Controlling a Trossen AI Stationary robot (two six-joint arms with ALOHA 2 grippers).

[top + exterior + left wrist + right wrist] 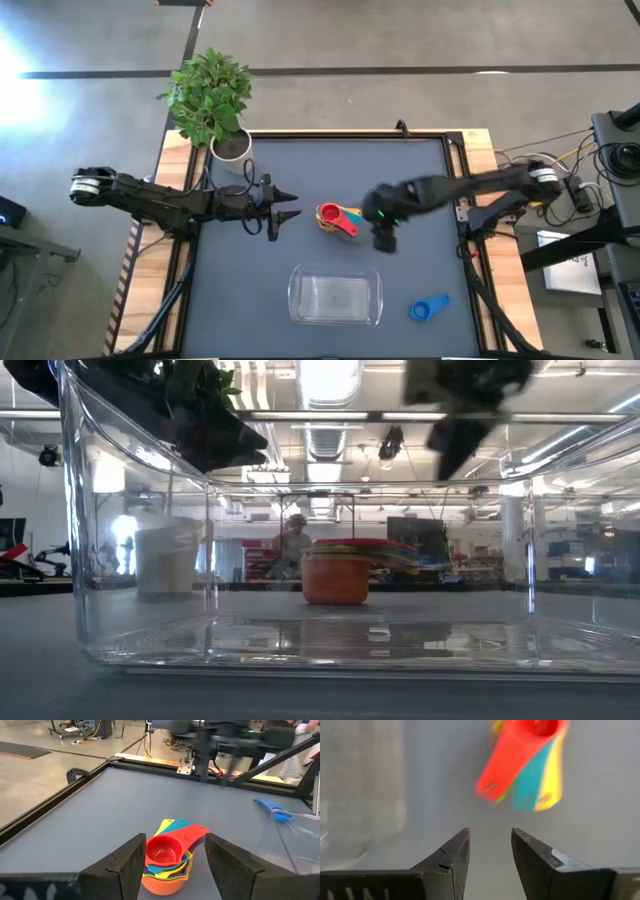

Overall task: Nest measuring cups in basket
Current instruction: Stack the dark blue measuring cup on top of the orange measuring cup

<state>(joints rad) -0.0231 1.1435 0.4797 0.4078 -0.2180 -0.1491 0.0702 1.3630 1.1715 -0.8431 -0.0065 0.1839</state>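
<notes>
The clear basket [335,297] sits empty near the front of the dark surface [300,170]. One nested stack of measuring cups [337,219], red on top, stands beside it; one blue cup [429,308] lies apart. Right end effector [385,240] hovers just beside the stack, fingers parted, holding nothing. Left end effector [283,205] waits partly open. One potted plant [212,100] at the corner.

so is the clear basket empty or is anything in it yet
Empty. From above, the basket holds nothing; the nested cup stack sits on the table outside it, the blue cup beside it.
</notes>
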